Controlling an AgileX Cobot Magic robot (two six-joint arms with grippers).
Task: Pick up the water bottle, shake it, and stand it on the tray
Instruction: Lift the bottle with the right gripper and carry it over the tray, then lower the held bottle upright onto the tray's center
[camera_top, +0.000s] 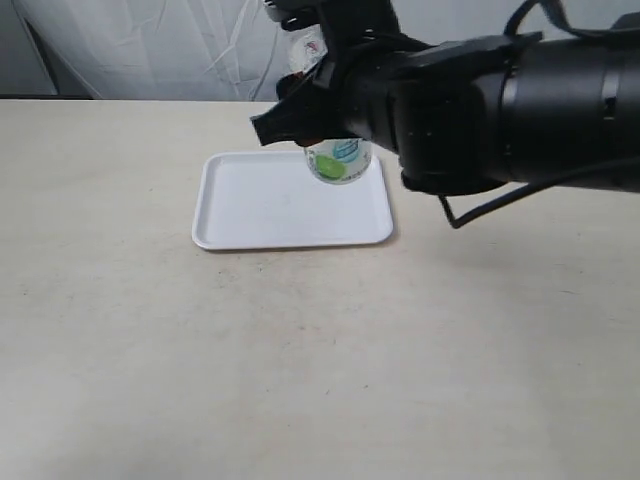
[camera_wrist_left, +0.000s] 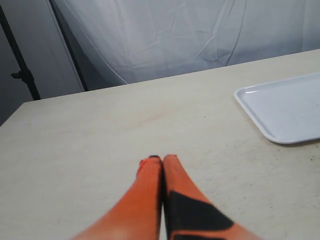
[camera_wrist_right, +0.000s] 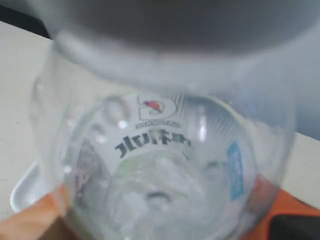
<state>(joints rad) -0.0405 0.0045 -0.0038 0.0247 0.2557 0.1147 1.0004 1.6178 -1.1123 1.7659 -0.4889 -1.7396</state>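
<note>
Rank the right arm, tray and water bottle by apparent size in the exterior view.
1. right arm, though nearness to the camera probably inflates it
2. tray
3. water bottle, partly hidden by the arm

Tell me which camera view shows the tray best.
The exterior view: nearly the whole tray shows, only its far edge partly covered by the held water bottle. The left wrist view catches two corners; the right wrist view, a blurred white sliver beside the bottle.
</note>
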